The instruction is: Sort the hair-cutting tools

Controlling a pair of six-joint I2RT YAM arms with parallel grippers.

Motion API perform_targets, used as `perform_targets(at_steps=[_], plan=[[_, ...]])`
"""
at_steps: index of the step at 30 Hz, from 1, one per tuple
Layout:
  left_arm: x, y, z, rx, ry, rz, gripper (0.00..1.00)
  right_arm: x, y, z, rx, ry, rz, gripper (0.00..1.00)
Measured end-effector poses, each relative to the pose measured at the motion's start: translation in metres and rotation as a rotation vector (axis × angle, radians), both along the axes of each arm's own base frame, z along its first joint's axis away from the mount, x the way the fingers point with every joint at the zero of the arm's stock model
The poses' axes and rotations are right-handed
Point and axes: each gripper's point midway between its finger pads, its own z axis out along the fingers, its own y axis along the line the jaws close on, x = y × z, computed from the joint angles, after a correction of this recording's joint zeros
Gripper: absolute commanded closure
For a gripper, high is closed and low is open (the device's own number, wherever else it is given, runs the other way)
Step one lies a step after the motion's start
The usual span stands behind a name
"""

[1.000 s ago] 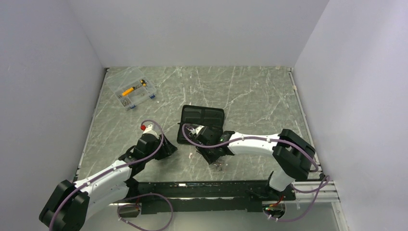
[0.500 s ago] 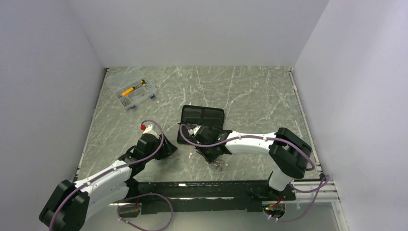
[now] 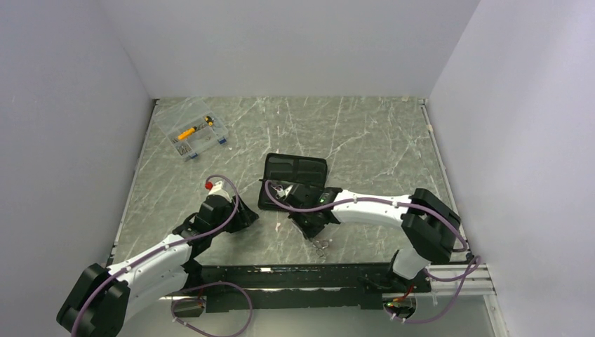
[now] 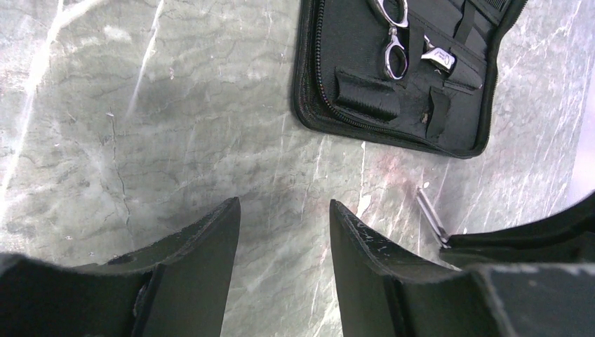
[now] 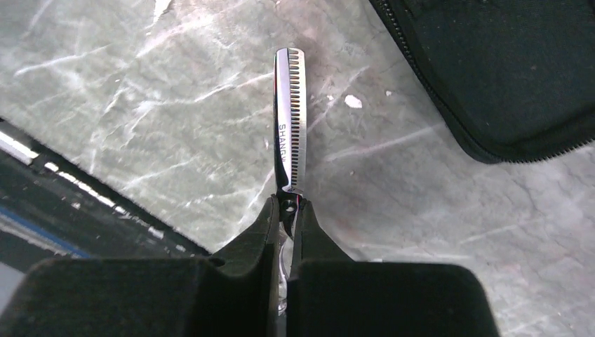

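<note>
My right gripper is shut on a pair of silver thinning scissors at the pivot. The toothed blade sticks out ahead over the marble table, and the ring handles show behind the fingers in the top view. A second pair of silver scissors lies in the open black zip case. My left gripper stands open just left of the case with nothing between its fingers. The held blade tip shows at its right. No comb is in view.
A clear plastic box with yellow and small parts sits at the back left. The black case lies mid-table, just beyond my right gripper. The table's near edge and a black rail run close behind the right gripper.
The right gripper's fingers have closed onto the thinning scissors. The right arm shifted slightly. The left arm has not moved.
</note>
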Motion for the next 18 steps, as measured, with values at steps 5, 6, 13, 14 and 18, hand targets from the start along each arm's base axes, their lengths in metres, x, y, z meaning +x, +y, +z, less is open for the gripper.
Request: perform_targets(at_steps=[5,6,13,14,18], plan=[[0.001,0.000,0.001,0.008,0.006,-0.001,0.44,0.004,0.005,0.033,0.029,-0.025,-0.003,1.00],[0.002,-0.001,0.002,0.010,0.005,-0.002,0.43,0.007,0.007,0.042,0.041,-0.037,-0.004,1.00],[0.020,-0.009,0.016,0.009,0.002,0.004,0.44,0.029,0.009,0.083,0.081,-0.104,-0.032,1.00],[0.023,-0.011,0.018,0.012,0.002,0.005,0.44,0.032,0.005,0.084,0.073,-0.104,-0.042,1.00],[0.043,-0.018,0.026,0.039,0.002,0.008,0.46,0.038,-0.011,0.082,0.036,-0.092,-0.076,1.00]])
